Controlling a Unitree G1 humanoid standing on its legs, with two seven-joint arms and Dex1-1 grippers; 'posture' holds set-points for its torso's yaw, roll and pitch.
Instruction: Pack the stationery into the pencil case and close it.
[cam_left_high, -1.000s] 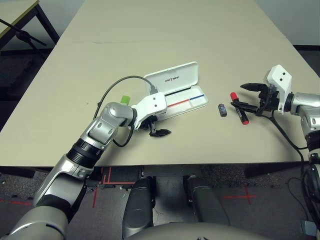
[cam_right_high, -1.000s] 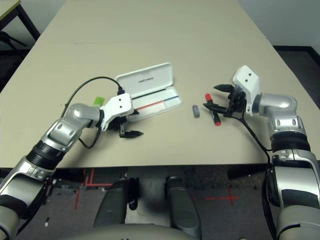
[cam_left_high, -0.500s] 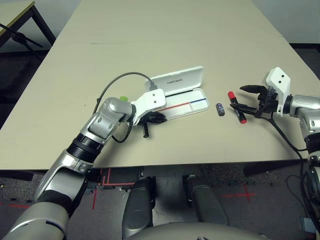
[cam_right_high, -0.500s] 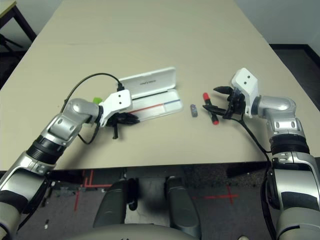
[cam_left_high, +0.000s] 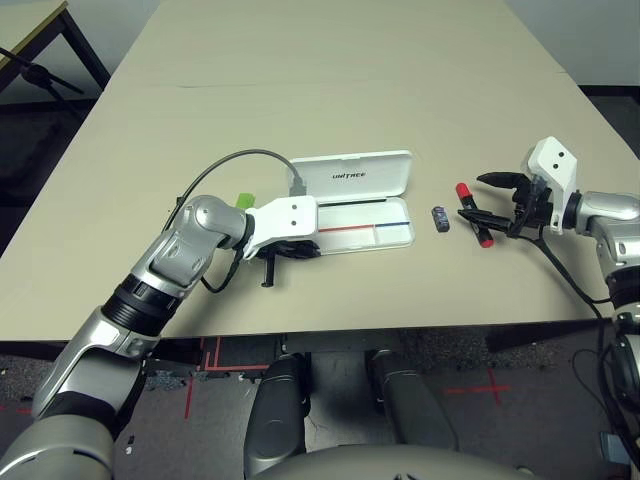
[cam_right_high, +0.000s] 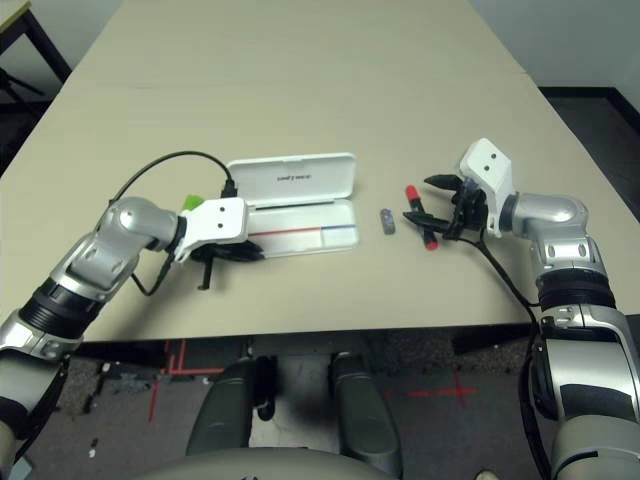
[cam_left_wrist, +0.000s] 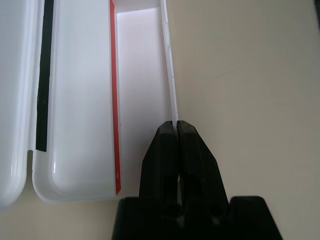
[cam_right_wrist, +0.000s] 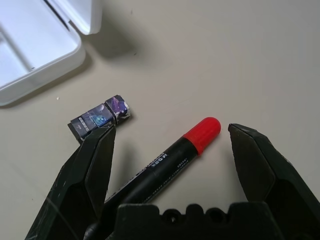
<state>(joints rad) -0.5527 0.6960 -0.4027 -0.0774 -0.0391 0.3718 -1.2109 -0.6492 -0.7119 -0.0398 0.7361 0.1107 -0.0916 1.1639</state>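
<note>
The white pencil case (cam_left_high: 385, 172) lies open near the table's middle, its lid flat behind the tray with the red and blue line. My left gripper (cam_left_high: 308, 250) is shut on the tray's thin front wall (cam_left_wrist: 170, 80) near its left end, the fingers (cam_left_wrist: 192, 145) pinching it. A light-green stick (cam_left_high: 244, 201) peeks out behind my left forearm. A small dark blue-grey block (cam_left_high: 441, 218) lies right of the case. The red-capped black marker (cam_left_high: 474, 227) lies beyond it, and my right gripper (cam_left_high: 487, 197) stands open astride the marker (cam_right_wrist: 170, 157) without touching it.
The beige table (cam_left_high: 330, 80) stretches far behind the case. Its front edge runs close below both grippers. A black cable (cam_left_high: 225, 165) loops from my left wrist. A dark stand (cam_left_high: 45, 70) and another table's corner sit off the far left.
My left gripper has shut on the case's front wall. The case has swung from slanted to square with the table's front edge. The right gripper has stayed open over the marker.
</note>
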